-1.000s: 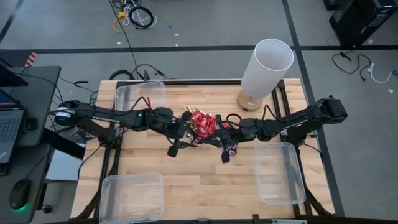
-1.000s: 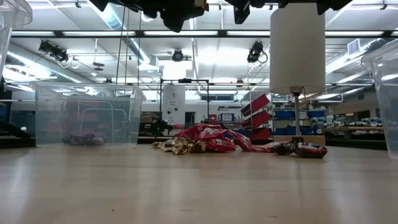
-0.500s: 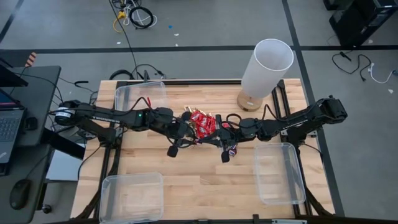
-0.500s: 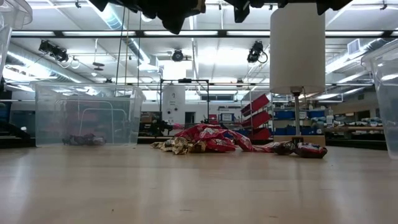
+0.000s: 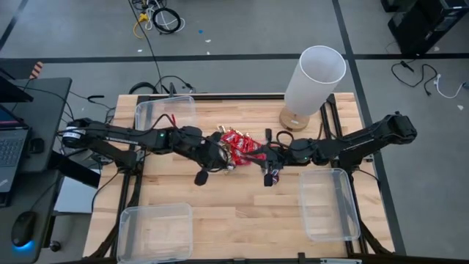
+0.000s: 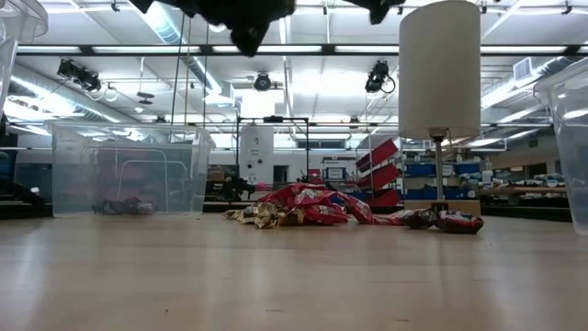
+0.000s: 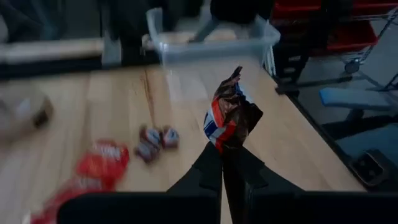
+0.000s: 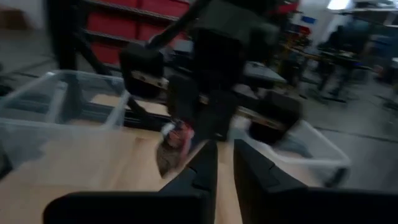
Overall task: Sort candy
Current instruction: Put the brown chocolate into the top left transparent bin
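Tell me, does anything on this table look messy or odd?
Only the candy: it lies in a loose heap mid-table, outside the clear bins. The left gripper pinches one dark wrapped bar above the table.

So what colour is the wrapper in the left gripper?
Dark brown wrapper with blue, white and red, clearest in the left wrist view.

My bench is a light butcher-block table (image 5: pixel 242 213) on a black frame, sitting on grey concrete floor (image 5: pixel 242 29) with dark tape lines across it. There's a loose coil of cables (image 5: pixel 163 18) on the floor behind the table, more cords (image 5: pixel 418 73) off to the side. A desk with a laptop (image 5: pixel 11 147) and a mouse (image 5: pixel 22 229) sits next to me. Looking across the room, it's a big workshop: long ceiling strip lights (image 6: pixel 303 53), red shelving (image 6: pixel 377 175), blue storage bins (image 6: pixel 427 170) along the far wall. Pretty bright overall.
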You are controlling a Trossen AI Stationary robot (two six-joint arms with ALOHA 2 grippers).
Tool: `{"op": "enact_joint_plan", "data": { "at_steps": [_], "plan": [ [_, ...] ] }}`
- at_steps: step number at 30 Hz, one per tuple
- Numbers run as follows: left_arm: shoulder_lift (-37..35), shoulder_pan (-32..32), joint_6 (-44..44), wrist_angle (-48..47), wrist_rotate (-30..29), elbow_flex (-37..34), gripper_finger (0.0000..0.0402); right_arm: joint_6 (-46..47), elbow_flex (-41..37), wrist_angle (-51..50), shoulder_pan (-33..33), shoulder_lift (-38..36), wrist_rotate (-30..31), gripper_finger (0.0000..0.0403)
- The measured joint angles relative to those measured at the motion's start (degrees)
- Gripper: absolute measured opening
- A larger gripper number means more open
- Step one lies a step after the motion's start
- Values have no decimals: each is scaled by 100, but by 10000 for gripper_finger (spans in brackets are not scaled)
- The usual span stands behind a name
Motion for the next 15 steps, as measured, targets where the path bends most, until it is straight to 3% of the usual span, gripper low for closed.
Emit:
{"op": "enact_joint_plan", "data": {
  "at_steps": [3,6,10,15],
  "plan": [
    [-240,0,-385,-581,-190,131,10,12,0,-560,100,-263,406,48],
    [-429,-1,-781,-1660,-866,537,10,149,4,-917,179,-418,766,46],
    [-619,57,-1050,-3557,-1908,1343,10,214,2,-1172,219,-415,911,44],
    [-635,332,-1093,-5714,-2753,2337,10,216,2,-1230,223,-301,1008,44]
  ]
}}
